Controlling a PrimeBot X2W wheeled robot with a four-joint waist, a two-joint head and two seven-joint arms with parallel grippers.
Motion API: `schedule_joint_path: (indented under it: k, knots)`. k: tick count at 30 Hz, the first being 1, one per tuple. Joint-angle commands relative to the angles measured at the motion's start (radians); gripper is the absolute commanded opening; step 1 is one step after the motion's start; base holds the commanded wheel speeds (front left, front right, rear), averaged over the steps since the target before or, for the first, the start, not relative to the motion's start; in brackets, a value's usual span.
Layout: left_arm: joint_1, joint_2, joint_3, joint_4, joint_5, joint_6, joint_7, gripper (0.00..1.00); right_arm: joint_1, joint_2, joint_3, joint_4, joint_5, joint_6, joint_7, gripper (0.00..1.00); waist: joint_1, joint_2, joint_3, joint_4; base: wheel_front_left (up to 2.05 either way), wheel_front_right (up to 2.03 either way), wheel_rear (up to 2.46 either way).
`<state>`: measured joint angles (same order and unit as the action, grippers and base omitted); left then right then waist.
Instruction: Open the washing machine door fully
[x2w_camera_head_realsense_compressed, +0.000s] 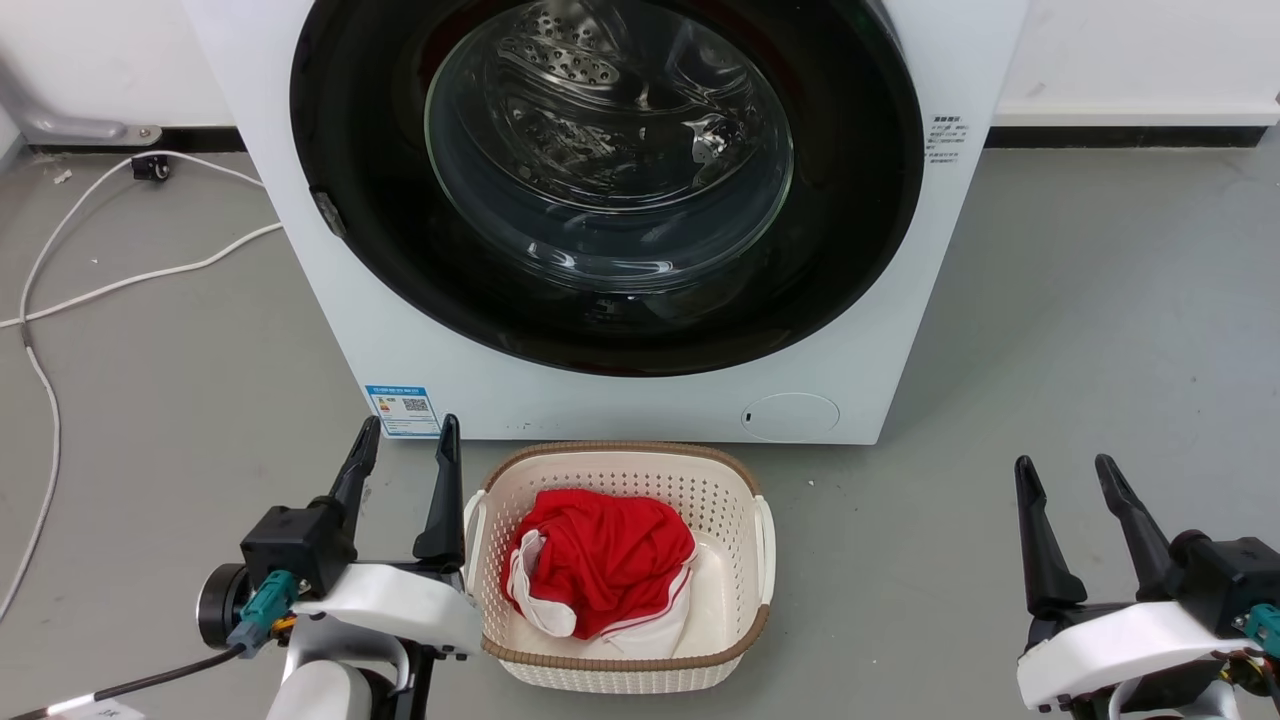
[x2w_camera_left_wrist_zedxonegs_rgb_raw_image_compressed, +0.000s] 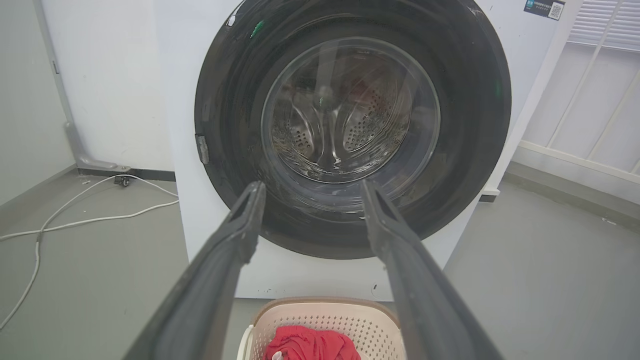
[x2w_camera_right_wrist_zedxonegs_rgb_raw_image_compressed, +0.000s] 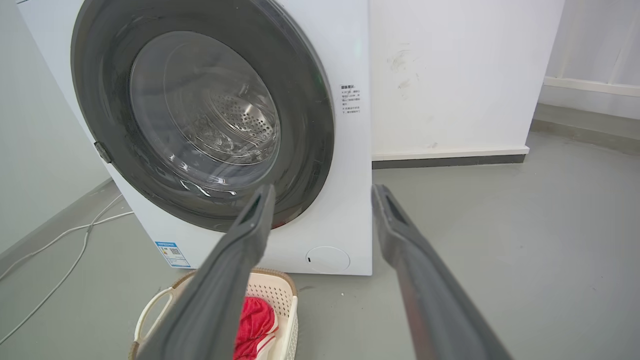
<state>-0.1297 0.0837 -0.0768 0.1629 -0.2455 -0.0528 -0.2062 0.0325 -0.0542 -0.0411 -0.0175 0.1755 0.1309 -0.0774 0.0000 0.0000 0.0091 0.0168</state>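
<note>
both pairs of fingers stand wide apart and hold nothing. the left gripper (x2w_camera_head_realsense_compressed: 409, 425) points up just left of the basket (x2w_camera_head_realsense_compressed: 620, 450). the right gripper (x2w_camera_head_realsense_compressed: 1063, 465) points up well to the basket's right, over bare floor. neither touches the washer (x2w_camera_head_realsense_compressed: 380, 340).

the door (x2w_camera_head_realsense_compressed: 607, 180) is just behind the basket and above it, shut flush in the washer's white front. the task looks to be at its very start, with the reach not yet begun. a small grey catch (x2w_camera_head_realsense_compressed: 328, 212) sits on the door's left edge, up and left of the basket. it seems the place to pull, which would put the hinge on the far edge, though no hinge shows. the next move likely calls for the left gripper to rise forward to that catch, hook behind the rim, and draw it out in an arc.

the door's lower edge hangs higher than the basket's rim, so the swing should pass above it and the red cloth (x2w_camera_head_realsense_compressed: 600, 560). floor right of the basket lies open; left of it a white cable (x2w_camera_head_realsense_compressed: 150, 278) trails, well apart.
</note>
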Motion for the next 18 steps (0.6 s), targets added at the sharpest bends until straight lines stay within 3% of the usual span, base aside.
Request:
schedule_joint_path:
  k: [1,18]
  knots:
    - [-0.018,0.005,-0.004,0.001,0.026,0.004,-0.011,1.0,0.005,0.004,-0.003,-0.013,-0.03,0.0,-0.002,1.0,0.0,0.0,0.0,0.0,0.0,0.0,0.0]
    - [-0.021,-0.005,-0.01,0.021,0.117,0.009,-0.043,1.0,0.008,0.005,-0.012,-0.021,-0.118,0.0,-0.023,1.0,0.0,0.0,0.005,0.002,0.0,0.0,0.0]
